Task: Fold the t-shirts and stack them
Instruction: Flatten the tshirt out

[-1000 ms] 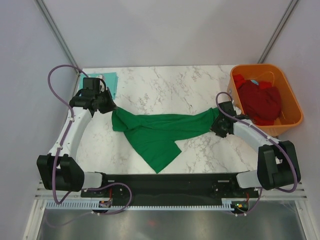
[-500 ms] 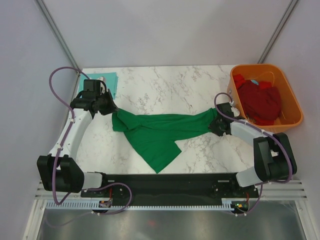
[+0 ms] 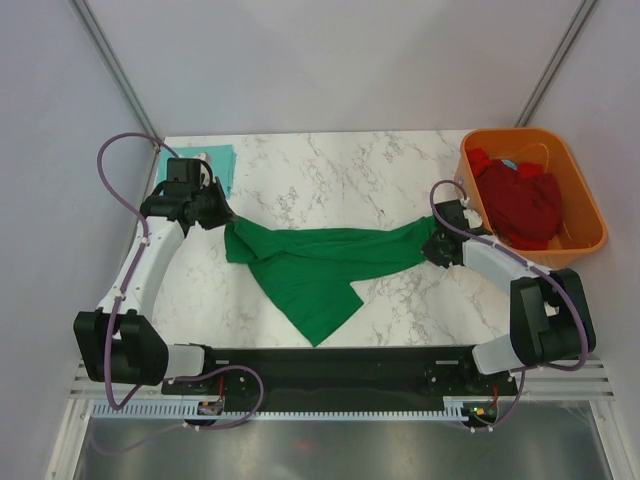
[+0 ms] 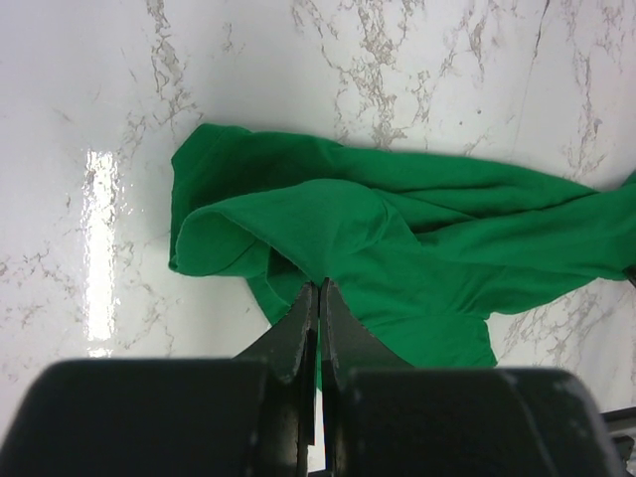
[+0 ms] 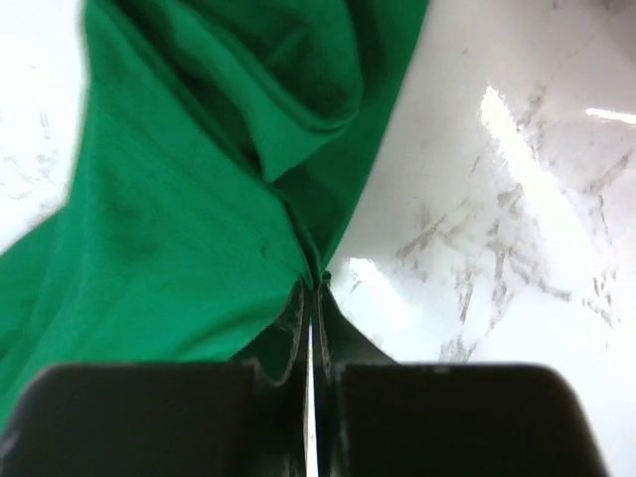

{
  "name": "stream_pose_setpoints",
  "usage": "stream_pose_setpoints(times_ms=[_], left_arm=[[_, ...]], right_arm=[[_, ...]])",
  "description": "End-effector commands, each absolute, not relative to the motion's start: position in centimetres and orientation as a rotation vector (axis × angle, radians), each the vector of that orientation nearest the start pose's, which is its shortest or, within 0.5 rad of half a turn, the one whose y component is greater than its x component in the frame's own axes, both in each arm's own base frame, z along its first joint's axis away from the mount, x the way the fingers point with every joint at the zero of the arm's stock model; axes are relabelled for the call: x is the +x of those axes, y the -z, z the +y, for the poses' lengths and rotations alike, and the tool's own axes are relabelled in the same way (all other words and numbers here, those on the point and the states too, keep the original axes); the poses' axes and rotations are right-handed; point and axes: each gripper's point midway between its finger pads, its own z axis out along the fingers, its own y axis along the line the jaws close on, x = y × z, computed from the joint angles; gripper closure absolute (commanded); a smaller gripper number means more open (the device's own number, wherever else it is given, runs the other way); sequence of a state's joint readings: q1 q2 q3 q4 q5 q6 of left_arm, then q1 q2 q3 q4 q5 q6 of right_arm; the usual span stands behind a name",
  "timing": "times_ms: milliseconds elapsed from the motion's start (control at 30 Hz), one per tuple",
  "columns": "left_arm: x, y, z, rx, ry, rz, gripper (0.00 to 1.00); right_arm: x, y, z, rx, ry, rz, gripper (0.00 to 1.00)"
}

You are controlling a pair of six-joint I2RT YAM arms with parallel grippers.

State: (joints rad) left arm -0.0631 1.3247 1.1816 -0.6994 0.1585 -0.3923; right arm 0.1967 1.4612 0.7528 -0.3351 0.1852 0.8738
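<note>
Nearest the arm bases, a loose tail of the dark green t-shirt trails down the marble table, the rest of it stretched sideways between the two arms. At its left end the left gripper is pinched tight on a fold of cloth, and at its right end the right gripper is clamped on a bunched edge. Beyond the green shirt's right end, close to the right arm, sits an orange tub holding dark red t-shirts; beyond its left end lies a pale teal t-shirt.
</note>
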Motion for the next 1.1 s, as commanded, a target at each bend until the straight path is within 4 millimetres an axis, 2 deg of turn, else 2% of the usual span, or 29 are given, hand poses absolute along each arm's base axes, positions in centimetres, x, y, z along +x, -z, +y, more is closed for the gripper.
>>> stream_pose_setpoints(times_ms=[0, 33, 67, 167, 200, 233, 267, 300, 333, 367, 400, 433, 467, 500, 567, 600, 667, 700, 733, 867, 967, 1033, 1067], left_arm=[[35.5, -23.1, -6.3, -0.35, 0.415, 2.27, 0.98], [35.7, -24.8, -6.4, -0.357, 0.43, 2.228, 0.98], [35.8, -25.7, -6.4, -0.36, 0.437, 2.206, 0.98], [35.9, -29.9, -6.7, -0.369, 0.482, 2.12, 0.98], [35.8, -32.3, -7.1, -0.364, 0.521, 2.066, 0.98], [35.6, -33.7, -7.2, -0.364, 0.541, 2.033, 0.98], [35.0, -35.7, -7.3, -0.363, 0.56, 1.982, 0.98], [34.4, -38.2, -7.5, -0.362, 0.59, 1.922, 0.98], [33.7, -39.8, -7.5, -0.36, 0.604, 1.881, 0.98], [32.3, -42.0, -7.4, -0.351, 0.619, 1.819, 0.98], [31.2, -44.1, -7.3, -0.355, 0.637, 1.761, 0.98], [30.2, -45.4, -7.1, -0.358, 0.643, 1.719, 0.98], [27.8, -47.5, -6.9, -0.349, 0.656, 1.648, 0.98], [26.5, -48.7, -6.6, -0.367, 0.663, 1.601, 0.98], [23.8, -50.8, -6.2, -0.373, 0.673, 1.517, 0.98], [21.1, -52.4, -5.8, -0.376, 0.688, 1.445, 0.98], [18.3, -53.9, -5.5, -0.372, 0.707, 1.375, 0.98], [16.0, -54.9, -5.4, -0.37, 0.726, 1.33, 0.98], [15.1, -55.4, -5.5, -0.365, 0.736, 1.313, 0.98], [11.6, -56.5, -5.6, -0.347, 0.778, 1.26, 0.98], [11.1, -56.5, -5.5, -0.343, 0.775, 1.251, 0.98], [11.7, -56.3, -5.7, -0.329, 0.767, 1.269, 0.98], [12.7, -56.1, -5.8, -0.33, 0.759, 1.292, 0.98]], right_arm=[[34.6, -10.4, 5.0, 0.853, -0.133, 2.257, 1.0], [34.3, -11.5, 4.8, 0.844, -0.12, 2.264, 1.0], [35.3, -14.2, 5.0, 0.804, -0.142, 2.223, 1.0], [35.4, -19.2, 5.0, 0.758, -0.172, 2.177, 1.0], [35.6, -22.7, 5.2, 0.726, -0.207, 2.128, 1.0], [35.6, -24.5, 5.2, 0.712, -0.223, 2.104, 1.0], [35.8, -27.8, 5.3, 0.699, -0.262, 2.041, 1.0], [35.0, -29.7, 5.6, 0.678, -0.301, 2.021, 1.0], [34.6, -31.2, 5.8, 0.662, -0.33, 1.996, 1.0], [34.2, -33.8, 6.0, 0.646, -0.374, 1.949, 1.0], [33.0, -35.3, 6.5, 0.622, -0.426, 1.938, 1.0], [32.3, -36.6, 6.8, 0.608, -0.463, 1.914, 1.0], [31.5, -37.9, 7.1, 0.59, -0.505, 1.889, 1.0], [29.8, -39.8, 7.1, 0.568, -0.55, 1.837, 1.0], [27.5, -41.7, 7.5, 0.545, -0.622, 1.781, 1.0], [25.2, -43.2, 7.0, 0.539, -0.645, 1.731, 1.0], [22.4, -45.5, 6.2, 0.541, -0.662, 1.65, 1.0], [20.0, -46.7, 5.6, 0.54, -0.678, 1.595, 1.0], [18.4, -48.0, 5.1, 0.554, -0.702, 1.543, 1.0], [12.9, -50.9, 3.7, 0.56, -0.76, 1.384, 1.0], [11.6, -52.1, 3.2, 0.554, -0.764, 1.334, 1.0], [12.6, -51.9, 3.6, 0.519, -0.736, 1.371, 1.0], [14.2, -51.2, 4.1, 0.511, -0.718, 1.419, 1.0]])
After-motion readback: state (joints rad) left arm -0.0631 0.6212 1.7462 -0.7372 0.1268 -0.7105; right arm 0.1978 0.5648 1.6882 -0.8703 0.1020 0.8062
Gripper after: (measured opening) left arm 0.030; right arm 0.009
